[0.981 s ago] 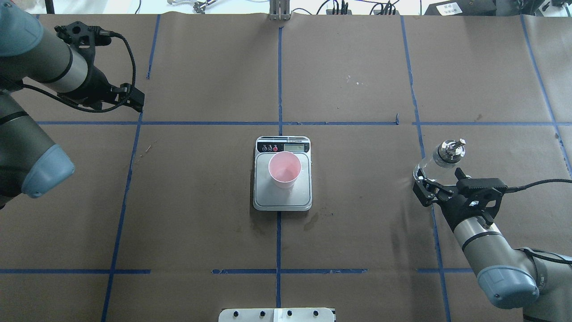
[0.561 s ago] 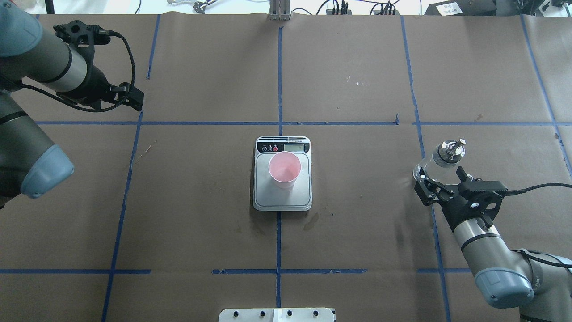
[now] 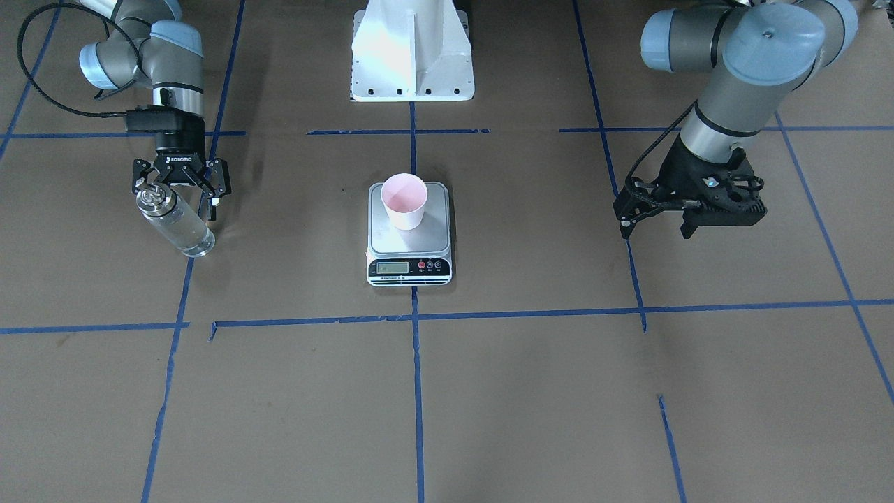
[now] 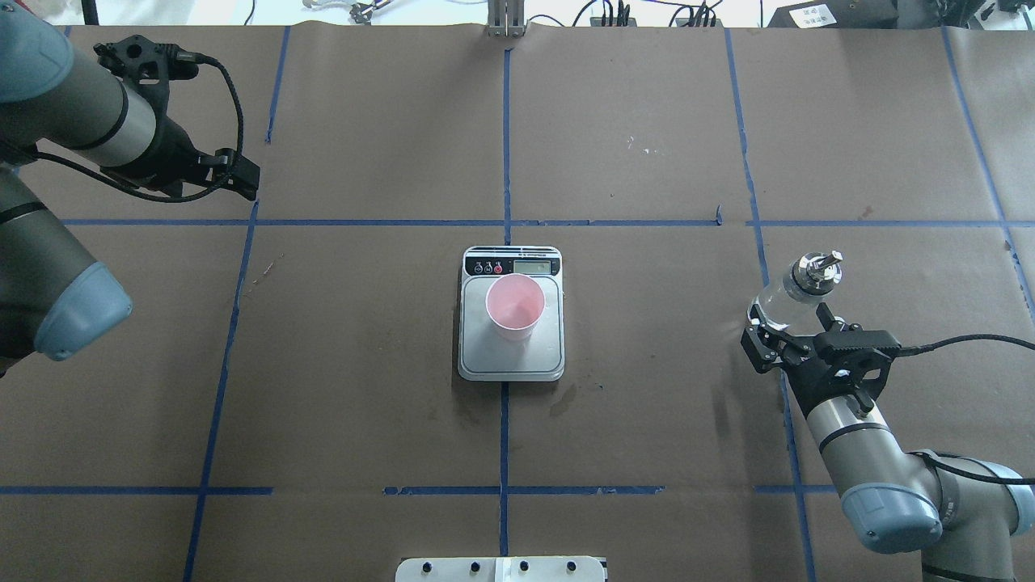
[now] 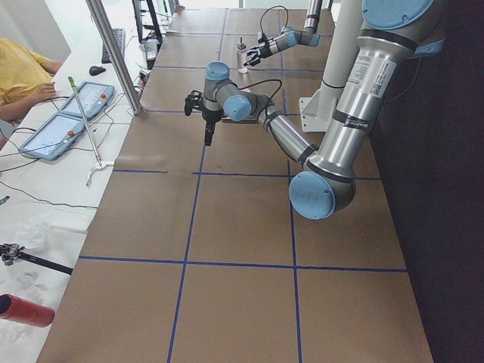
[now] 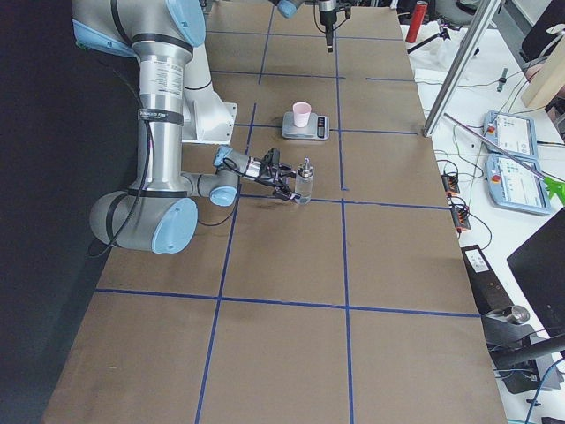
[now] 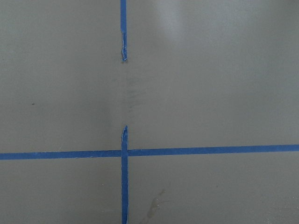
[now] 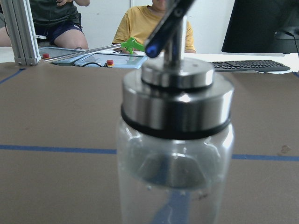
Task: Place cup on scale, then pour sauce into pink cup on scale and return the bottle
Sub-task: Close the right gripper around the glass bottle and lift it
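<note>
The pink cup (image 4: 515, 305) stands upright on the steel scale (image 4: 511, 360) at the table's middle; it also shows in the front view (image 3: 404, 201) on the scale (image 3: 433, 234). The clear glass bottle (image 4: 788, 291) with a silver cap stands on the table at the right, and its liquid is barely visible. My right gripper (image 4: 780, 323) is open, its fingers spread wide just on the near side of the bottle (image 3: 178, 227). The bottle's cap is in the middle of the right wrist view (image 8: 177, 116). My left gripper (image 4: 242, 182) is open and empty, far to the left.
Blue tape lines (image 4: 505, 222) divide the brown table cover. The robot's white base (image 3: 412, 56) is at the near edge. Operators, tablets and a keyboard (image 8: 250, 65) lie beyond the far edge.
My right arm has come down a little, and the open gripper is still right at the bottle. The bottle, cup and scale have not moved. The left arm has barely shifted.
</note>
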Action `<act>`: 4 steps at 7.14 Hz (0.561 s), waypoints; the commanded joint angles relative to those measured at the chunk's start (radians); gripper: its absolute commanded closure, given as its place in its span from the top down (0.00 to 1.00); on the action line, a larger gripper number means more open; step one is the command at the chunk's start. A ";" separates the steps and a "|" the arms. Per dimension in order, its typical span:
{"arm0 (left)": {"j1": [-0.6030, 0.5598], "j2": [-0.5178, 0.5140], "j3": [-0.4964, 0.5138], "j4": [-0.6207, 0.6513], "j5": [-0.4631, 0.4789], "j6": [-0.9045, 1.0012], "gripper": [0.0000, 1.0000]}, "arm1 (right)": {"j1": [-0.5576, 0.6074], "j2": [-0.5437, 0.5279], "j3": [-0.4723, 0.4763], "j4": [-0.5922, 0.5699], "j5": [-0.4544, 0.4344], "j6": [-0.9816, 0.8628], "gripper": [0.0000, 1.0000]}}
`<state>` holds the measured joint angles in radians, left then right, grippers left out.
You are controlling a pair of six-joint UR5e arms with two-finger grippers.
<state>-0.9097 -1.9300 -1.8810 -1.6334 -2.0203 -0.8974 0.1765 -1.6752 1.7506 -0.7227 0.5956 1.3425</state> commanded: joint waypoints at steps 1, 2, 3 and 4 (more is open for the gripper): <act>0.000 0.000 -0.007 0.014 0.000 -0.002 1.00 | -0.002 0.003 -0.008 0.000 0.001 -0.003 0.98; 0.000 -0.001 -0.007 0.014 0.000 -0.003 1.00 | -0.002 0.015 -0.022 0.000 0.001 -0.003 0.98; 0.000 0.000 -0.009 0.015 0.000 -0.003 1.00 | 0.000 0.024 -0.034 0.000 0.003 -0.006 0.97; 0.000 -0.001 -0.009 0.015 0.000 -0.003 1.00 | 0.003 0.026 -0.034 0.000 0.003 -0.008 0.97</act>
<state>-0.9096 -1.9305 -1.8890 -1.6191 -2.0203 -0.9002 0.1768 -1.6544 1.7219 -0.7225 0.5977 1.3368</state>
